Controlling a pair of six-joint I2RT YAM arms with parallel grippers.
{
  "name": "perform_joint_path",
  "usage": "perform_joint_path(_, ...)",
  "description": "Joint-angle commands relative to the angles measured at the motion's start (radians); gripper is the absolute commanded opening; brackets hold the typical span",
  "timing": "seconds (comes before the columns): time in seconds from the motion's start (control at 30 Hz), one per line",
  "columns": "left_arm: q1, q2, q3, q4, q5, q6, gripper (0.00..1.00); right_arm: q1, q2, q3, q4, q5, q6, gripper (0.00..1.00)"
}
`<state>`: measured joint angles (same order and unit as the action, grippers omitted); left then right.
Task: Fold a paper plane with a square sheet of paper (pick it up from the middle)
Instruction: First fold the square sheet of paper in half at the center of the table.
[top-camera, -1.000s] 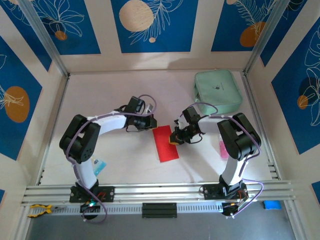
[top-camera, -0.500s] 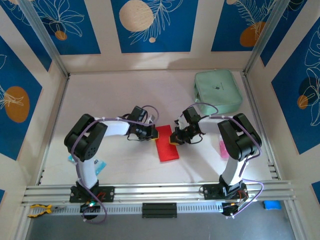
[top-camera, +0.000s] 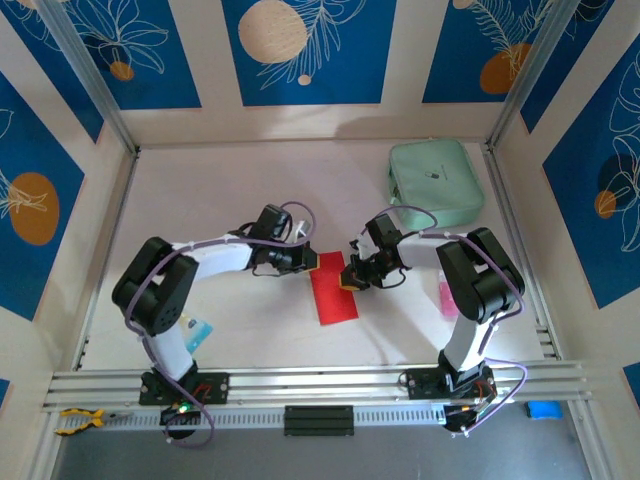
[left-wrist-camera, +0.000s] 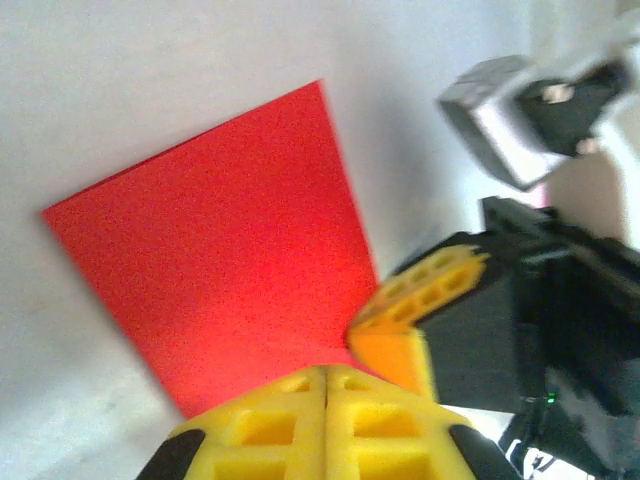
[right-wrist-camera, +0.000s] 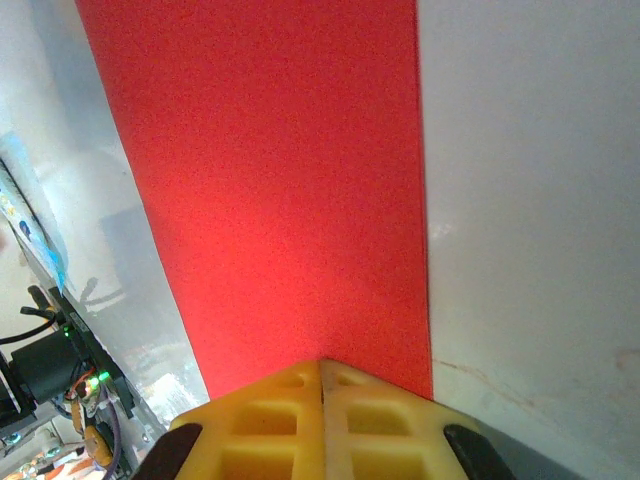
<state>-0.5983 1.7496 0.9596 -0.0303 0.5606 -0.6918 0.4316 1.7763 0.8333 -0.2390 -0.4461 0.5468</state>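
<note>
Your left gripper (left-wrist-camera: 325, 372) has its yellow fingers (left-wrist-camera: 265, 425) pressed flat together with no gap. Their tips sit at one edge of the red sheet of paper (left-wrist-camera: 215, 250), and you cannot tell from the left wrist view whether any paper is pinched between them. Your right gripper (right-wrist-camera: 322, 368) is the same: its fingers (right-wrist-camera: 255, 425) are closed to a single seam, with the tips at the sheet's near edge. The sheet runs away from them flat on the surface (right-wrist-camera: 520, 200). From the left wrist camera you can also see one of the right gripper's yellow fingers, tilted at the sheet's neighbouring edge, just beside your left tips. In the top view the sheet is a narrow, slightly slanted rectangle lying between the two grippers near the middle of the surface. The left gripper is at its far left corner and the right gripper at its right edge. The mint-green pouch (top-camera: 435, 183) rests well apart at the far right, and a small blue-and-white packet (top-camera: 197, 331) lies beside the left arm.
</note>
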Motion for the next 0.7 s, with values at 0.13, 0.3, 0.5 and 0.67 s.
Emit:
perform_joint_path(0.13, -0.065, 0.005, -0.052, 0.064, 0.049, -0.049, 0.00, -0.003, 0.007, -0.033, -0.079, 0.067, 0.001, 0.00)
perform_joint_path(0.3, -0.091, 0.065, -0.102, 0.102, 0.034, -0.059, 0.00, -0.002, 0.007, -0.034, -0.079, 0.067, 0.001, 0.00)
perform_joint_path(0.5, -0.089, 0.100, -0.145, 0.084, -0.003, -0.018, 0.00, -0.002, 0.007, -0.034, -0.079, 0.066, 0.001, 0.00)
perform_joint_path(0.67, -0.087, 0.052, -0.145, 0.072, 0.018, -0.022, 0.00, -0.001, 0.005, -0.034, -0.079, 0.068, 0.003, 0.00)
